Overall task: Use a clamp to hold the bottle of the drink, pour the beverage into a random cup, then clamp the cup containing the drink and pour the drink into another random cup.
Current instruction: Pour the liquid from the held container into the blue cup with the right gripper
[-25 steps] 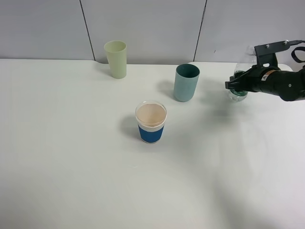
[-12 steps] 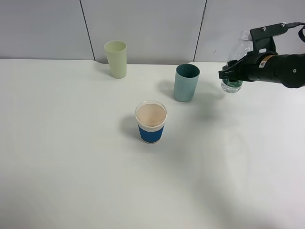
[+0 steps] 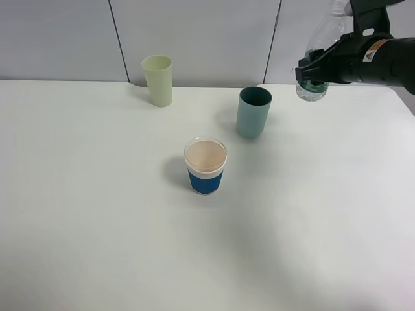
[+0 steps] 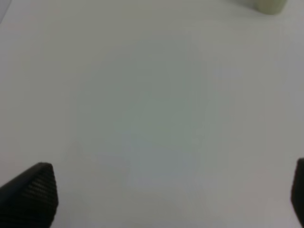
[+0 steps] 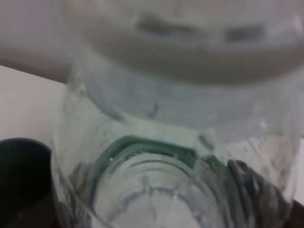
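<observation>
a white table (image 3: pixel 97 227) fills nearly the whole exterior high view. its matte top is evenly lit, with only soft, faint shadows. its far edge runs straight across the upper part of the frame. behind it stands a pale grey wall (image 3: pixel 58 39) of flat panels, split by two thin dark seams (image 3: pixel 118 39), one in the upper left and one right of centre, both slightly slanted. at the far right the table's corner rounds off. the left wrist view shows the same white top, blurred.

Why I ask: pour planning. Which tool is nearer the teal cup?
Right. The right tool holds the bottle aloft right of the teal cup; the left tool is outside the high view.
</observation>
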